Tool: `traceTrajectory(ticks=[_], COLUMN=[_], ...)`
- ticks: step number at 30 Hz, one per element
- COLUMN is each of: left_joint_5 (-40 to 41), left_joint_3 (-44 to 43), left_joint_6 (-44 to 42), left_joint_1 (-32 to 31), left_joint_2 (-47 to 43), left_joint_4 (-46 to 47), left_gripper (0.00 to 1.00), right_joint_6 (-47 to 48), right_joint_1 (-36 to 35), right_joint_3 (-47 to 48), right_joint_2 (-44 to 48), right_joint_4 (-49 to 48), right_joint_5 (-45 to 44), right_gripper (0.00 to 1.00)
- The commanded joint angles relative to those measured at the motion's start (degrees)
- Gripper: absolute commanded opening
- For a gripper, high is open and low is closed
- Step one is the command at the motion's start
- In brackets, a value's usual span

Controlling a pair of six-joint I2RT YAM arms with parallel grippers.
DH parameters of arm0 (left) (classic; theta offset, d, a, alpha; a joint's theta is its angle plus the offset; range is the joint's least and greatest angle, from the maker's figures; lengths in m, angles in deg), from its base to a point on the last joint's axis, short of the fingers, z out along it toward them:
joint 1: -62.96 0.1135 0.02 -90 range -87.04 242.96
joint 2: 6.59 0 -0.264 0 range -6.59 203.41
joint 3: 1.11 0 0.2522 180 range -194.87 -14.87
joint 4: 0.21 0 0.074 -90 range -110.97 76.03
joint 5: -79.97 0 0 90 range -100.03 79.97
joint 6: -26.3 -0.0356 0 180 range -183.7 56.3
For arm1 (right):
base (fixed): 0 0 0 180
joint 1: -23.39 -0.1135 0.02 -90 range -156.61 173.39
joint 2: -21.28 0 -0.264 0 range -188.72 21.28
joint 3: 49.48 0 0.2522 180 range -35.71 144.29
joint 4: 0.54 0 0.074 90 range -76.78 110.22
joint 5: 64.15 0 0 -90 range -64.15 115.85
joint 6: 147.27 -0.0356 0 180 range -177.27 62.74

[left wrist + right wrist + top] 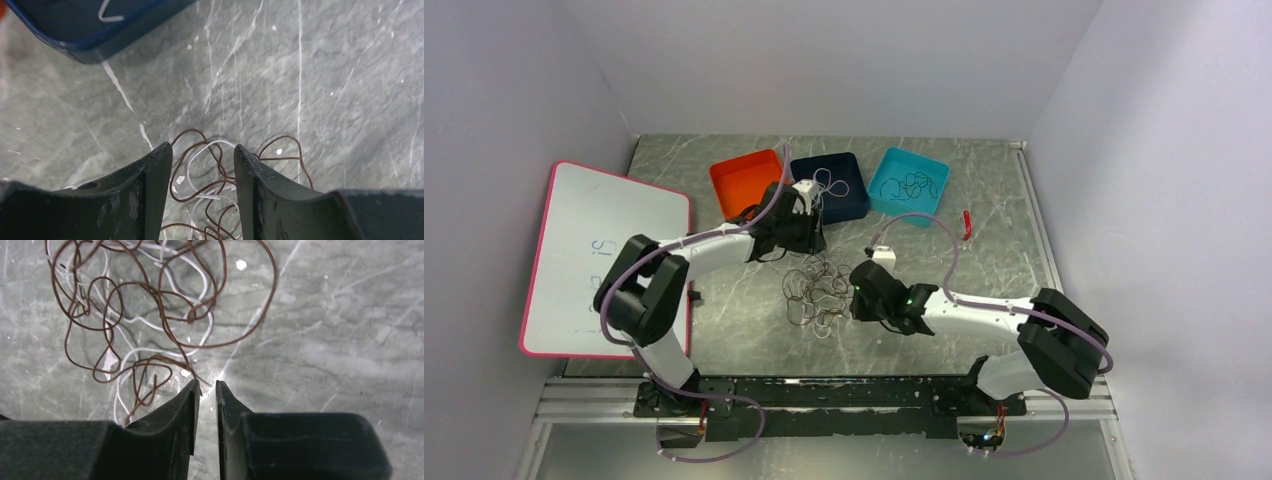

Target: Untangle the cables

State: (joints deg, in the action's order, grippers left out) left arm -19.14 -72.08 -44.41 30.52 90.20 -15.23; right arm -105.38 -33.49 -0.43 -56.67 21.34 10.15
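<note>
A lab test booth: plain white walls (pixel 824 60) enclose a marbled table (pixel 1009 215).

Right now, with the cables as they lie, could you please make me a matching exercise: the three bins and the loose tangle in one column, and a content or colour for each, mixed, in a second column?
Column one:
1. orange bin
2. dark blue bin
3. teal bin
4. loose tangle

Column two:
a. holds black cables
b. brownish-red and white, in no bin
c. holds a white cable
d. no cable seen inside

Pairs: 1-d, 2-c, 3-a, 4-b.
</note>
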Motion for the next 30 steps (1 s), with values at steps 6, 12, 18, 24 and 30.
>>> traceTrajectory(ticks=[6, 12, 18, 24, 30], left_joint_5=[-4.4, -7.0, -7.9, -7.5, 1.1], left_joint_3=[8.2, 14.3, 17.2, 18.2, 20.2], left_joint_6=[0.6, 1.2, 3.7, 8.5, 11.9], left_joint_1=[0.2, 0.1, -3.8, -11.2, -12.1], left_joint_2=[-3.9, -7.9, -11.1, -12.1, -19.8], left_joint_4=[1.8, 2.9, 3.1, 5.9, 1.6], left_gripper=[0.56, 0.55, 0.55, 0.54, 0.6], right_joint_6=[6.0, 9.9, 15.9, 22.6, 22.7], right_joint_1=[4.7, 10.0, 14.9, 17.8, 20.7], right_joint_3=[4.3, 7.2, 11.6, 18.9, 16.3], right_joint_2=[-4.6, -7.6, -12.4, -15.7, -6.7], right_joint_4=[-6.9, -8.1, -11.6, -10.1, -6.4], right_joint_5=[7.4, 10.6, 18.9, 21.3, 13.2], right_gripper=[0.22, 0.22, 0.23, 0.28, 0.37])
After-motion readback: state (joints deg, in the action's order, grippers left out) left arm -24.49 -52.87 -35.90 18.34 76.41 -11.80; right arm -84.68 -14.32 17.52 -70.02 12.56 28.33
